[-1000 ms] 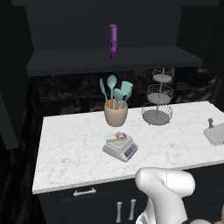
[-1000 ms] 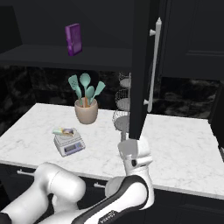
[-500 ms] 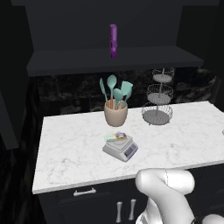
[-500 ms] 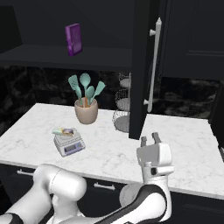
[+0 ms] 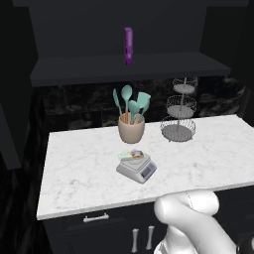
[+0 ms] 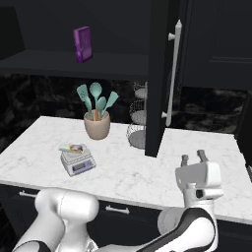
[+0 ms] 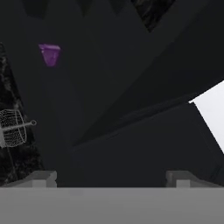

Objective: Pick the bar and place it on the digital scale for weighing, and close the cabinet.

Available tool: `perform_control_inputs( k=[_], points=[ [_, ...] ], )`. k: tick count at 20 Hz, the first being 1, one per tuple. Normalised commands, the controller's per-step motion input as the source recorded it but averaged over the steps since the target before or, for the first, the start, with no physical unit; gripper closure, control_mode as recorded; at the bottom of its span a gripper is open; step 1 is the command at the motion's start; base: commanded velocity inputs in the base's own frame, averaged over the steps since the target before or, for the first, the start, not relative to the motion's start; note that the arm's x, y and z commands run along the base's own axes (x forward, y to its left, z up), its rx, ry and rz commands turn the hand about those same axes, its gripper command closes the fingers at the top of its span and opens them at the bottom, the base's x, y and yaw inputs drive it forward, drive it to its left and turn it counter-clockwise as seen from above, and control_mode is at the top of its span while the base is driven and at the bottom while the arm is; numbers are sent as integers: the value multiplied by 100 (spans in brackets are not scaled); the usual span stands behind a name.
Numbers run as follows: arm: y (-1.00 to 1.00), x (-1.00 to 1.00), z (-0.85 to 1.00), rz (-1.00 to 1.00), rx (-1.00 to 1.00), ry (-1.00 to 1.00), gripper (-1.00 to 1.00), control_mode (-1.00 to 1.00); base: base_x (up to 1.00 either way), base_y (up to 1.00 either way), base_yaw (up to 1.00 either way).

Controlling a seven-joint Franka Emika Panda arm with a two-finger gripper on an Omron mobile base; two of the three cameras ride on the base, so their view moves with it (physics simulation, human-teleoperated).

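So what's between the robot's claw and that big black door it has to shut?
Nothing. In the right base view, only bare white counter lies between the gripper and the open cabinet door.

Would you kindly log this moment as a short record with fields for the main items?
bar: lying on the digital scale
digital scale: on the white counter, in front of the utensil crock
cabinet: right door open, standing out over the counter
claw: open, empty, pointing up, right of the door
purple container: on the cabinet shelf
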Motion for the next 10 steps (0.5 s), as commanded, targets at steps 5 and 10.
perform_control_inputs(
  k=[5, 10],
  points=[
    [-22, -1, 85, 2, 2, -10, -100, -100, 0, 0, 0],
    [-2, 0, 100, 13, 0, -18, -100, -100, 0, 0, 0]
  ],
)
